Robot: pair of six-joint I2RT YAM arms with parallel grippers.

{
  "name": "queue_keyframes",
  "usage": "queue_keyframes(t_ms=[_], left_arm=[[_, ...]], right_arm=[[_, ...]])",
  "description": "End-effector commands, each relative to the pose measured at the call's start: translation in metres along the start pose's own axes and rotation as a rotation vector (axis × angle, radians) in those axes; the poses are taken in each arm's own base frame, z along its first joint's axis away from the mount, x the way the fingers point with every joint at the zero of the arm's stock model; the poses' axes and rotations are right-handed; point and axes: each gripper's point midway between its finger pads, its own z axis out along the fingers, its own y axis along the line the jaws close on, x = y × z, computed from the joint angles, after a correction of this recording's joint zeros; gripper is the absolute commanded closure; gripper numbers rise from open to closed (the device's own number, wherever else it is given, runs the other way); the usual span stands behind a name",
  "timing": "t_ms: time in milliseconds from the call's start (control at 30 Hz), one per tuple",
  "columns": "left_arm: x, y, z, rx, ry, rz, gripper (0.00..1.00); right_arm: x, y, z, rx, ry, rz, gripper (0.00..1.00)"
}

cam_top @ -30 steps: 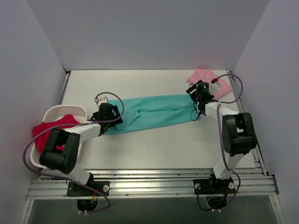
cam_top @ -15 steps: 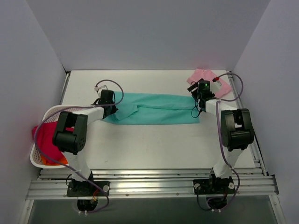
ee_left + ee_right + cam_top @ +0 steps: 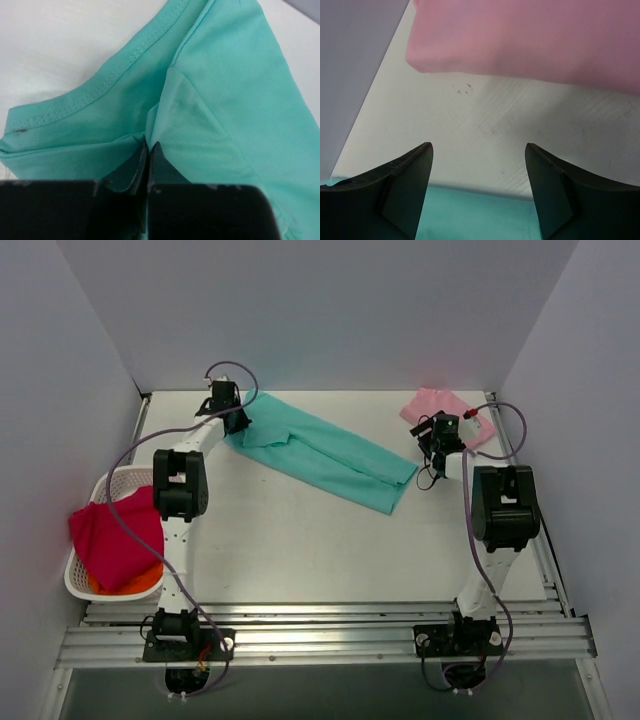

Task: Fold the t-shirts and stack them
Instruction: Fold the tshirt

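The teal-green t-shirt (image 3: 330,452) lies as a long folded strip, slanting from the back left corner toward the table's middle right. My left gripper (image 3: 227,410) is at its back left end, shut on a pinch of the fabric. In the left wrist view the gripper (image 3: 149,146) has its jaws pressed together on the teal cloth (image 3: 225,75). The pale pink t-shirt (image 3: 438,406) lies folded at the back right. My right gripper (image 3: 432,430) stands open and empty between the two shirts. In its own view the gripper (image 3: 479,150) is over bare table, with the pink shirt (image 3: 530,40) ahead and the teal shirt's edge (image 3: 480,215) below.
A white lattice basket (image 3: 112,483) at the left edge holds a red cloth (image 3: 110,535) that hangs over its rim, with something orange beneath. White walls close in the back and both sides. The metal rail (image 3: 320,635) with both arm bases runs along the near edge.
My left gripper shut on the teal shirt's left end and dragged it to the back left corner, turning the shirt diagonal. My right gripper stayed open and moved slightly back and right, off the shirt.
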Motion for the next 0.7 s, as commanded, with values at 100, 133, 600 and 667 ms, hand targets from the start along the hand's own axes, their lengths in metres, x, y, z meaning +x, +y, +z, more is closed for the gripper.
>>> queue_keyframes(t_ms=[100, 133, 600, 667], left_arm=[[-0.037, -0.048, 0.006, 0.196, 0.025, 0.018, 0.48], [-0.048, -0.058, 0.002, 0.231, -0.004, 0.033, 0.06], [-0.139, -0.083, -0.256, 0.285, -0.612, 0.109, 0.06], [-0.132, -0.100, -0.318, 0.273, -0.779, 0.111, 0.06]], right_arm=[[-0.016, 0.021, 0.005, -0.096, -0.033, 0.024, 0.30], [-0.016, 0.023, 0.005, -0.108, -0.034, 0.024, 0.30], [-0.027, 0.040, -0.038, -0.207, -0.074, 0.040, 0.29], [-0.027, 0.039, -0.047, -0.206, -0.084, 0.041, 0.29]])
